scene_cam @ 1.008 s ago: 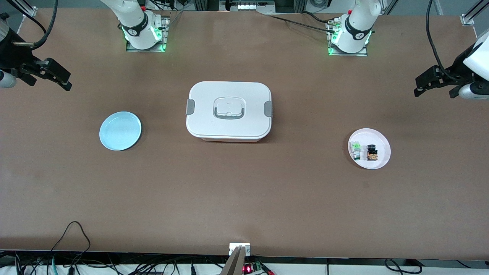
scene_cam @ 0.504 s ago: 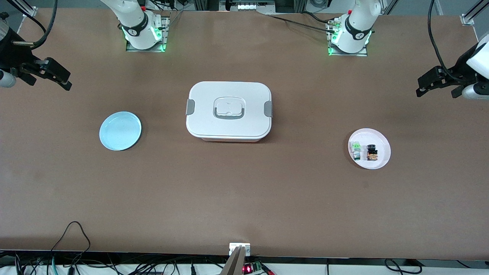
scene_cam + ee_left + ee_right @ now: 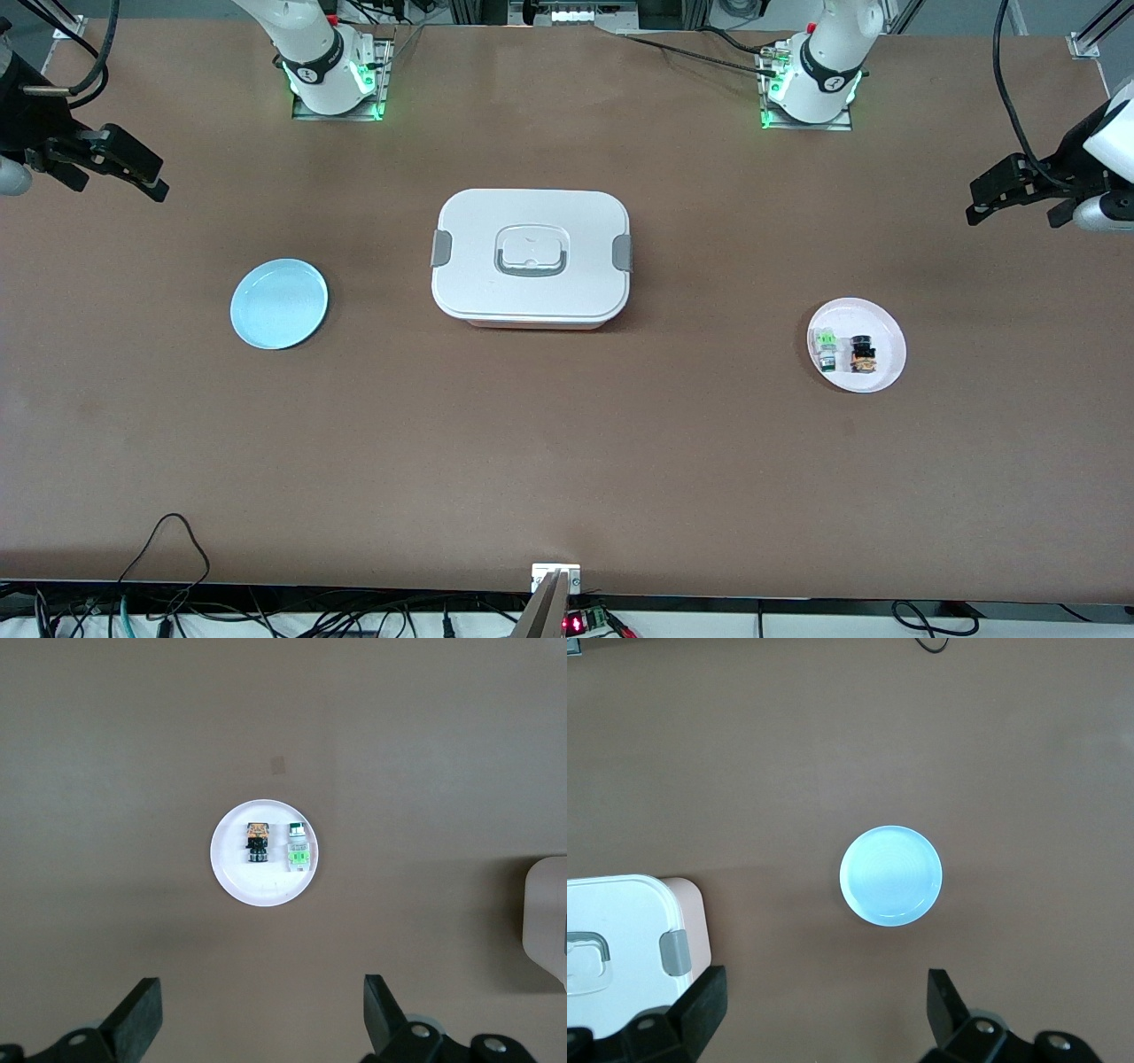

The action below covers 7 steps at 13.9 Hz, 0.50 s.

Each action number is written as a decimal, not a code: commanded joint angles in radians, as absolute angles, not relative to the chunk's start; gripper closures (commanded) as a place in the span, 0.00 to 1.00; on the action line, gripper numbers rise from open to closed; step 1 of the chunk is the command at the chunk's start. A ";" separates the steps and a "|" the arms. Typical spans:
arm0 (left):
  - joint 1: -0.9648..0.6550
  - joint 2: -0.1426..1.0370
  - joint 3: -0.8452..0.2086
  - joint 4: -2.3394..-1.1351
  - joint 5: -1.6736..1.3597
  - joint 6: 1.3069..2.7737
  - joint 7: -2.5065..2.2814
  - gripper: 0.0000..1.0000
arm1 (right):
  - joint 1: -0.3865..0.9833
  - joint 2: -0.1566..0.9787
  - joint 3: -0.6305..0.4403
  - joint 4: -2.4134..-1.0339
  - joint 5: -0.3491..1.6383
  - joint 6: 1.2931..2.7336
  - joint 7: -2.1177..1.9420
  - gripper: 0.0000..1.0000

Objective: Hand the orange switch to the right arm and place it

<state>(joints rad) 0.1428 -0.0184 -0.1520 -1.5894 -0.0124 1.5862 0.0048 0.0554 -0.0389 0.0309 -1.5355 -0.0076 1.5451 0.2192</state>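
Observation:
The orange switch [image 3: 862, 354] is a tiny black block with an orange part. It lies on a small white plate [image 3: 856, 311] toward the left arm's end of the table, beside a green-and-white component [image 3: 827, 348]. The left wrist view looks down on the orange switch [image 3: 258, 842] and its plate [image 3: 266, 895]. My left gripper [image 3: 972, 202] hangs open and empty high over that end of the table, apart from the plate; its own view shows the left gripper [image 3: 261, 997] with fingers wide. My right gripper [image 3: 158, 182] hangs open and empty over the right arm's end; in the right wrist view the right gripper [image 3: 826, 985] holds nothing.
A white lidded box [image 3: 532, 257] with grey latches stands mid-table. A light blue plate [image 3: 279, 303] lies toward the right arm's end, and the right wrist view looks down on the blue plate [image 3: 890, 875]. Cables run along the table edge nearest the camera.
Both grippers have shifted slightly at their ends of the table, still open. Nothing on the table has moved.

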 commanded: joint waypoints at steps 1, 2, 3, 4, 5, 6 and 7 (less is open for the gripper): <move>0.149 -0.005 -0.163 -1.586 -0.035 1.612 0.017 0.00 | 0.051 -0.041 0.031 -1.520 0.006 1.525 0.215 0.00; 0.147 -0.011 -0.166 -1.595 -0.034 1.624 0.017 0.00 | 0.051 -0.041 0.032 -1.520 0.006 1.525 0.219 0.00; 0.149 -0.015 -0.166 -1.595 -0.035 1.626 0.017 0.00 | 0.051 -0.040 0.032 -1.520 0.008 1.525 0.210 0.00; 0.149 -0.015 -0.166 -1.598 -0.037 1.625 0.014 0.00 | 0.051 -0.035 0.031 -1.520 0.009 1.525 0.222 0.00; 0.149 -0.009 -0.166 -1.618 -0.035 1.628 0.015 0.00 | 0.048 -0.034 0.026 -1.520 0.011 1.525 0.219 0.00; 0.149 -0.008 -0.166 -1.646 -0.035 1.629 0.015 0.00 | 0.048 -0.034 0.023 -1.519 0.011 1.525 0.213 0.00; 0.149 -0.002 -0.166 -1.664 -0.035 1.631 0.017 0.00 | 0.048 -0.034 0.023 -1.519 0.011 1.525 0.212 0.00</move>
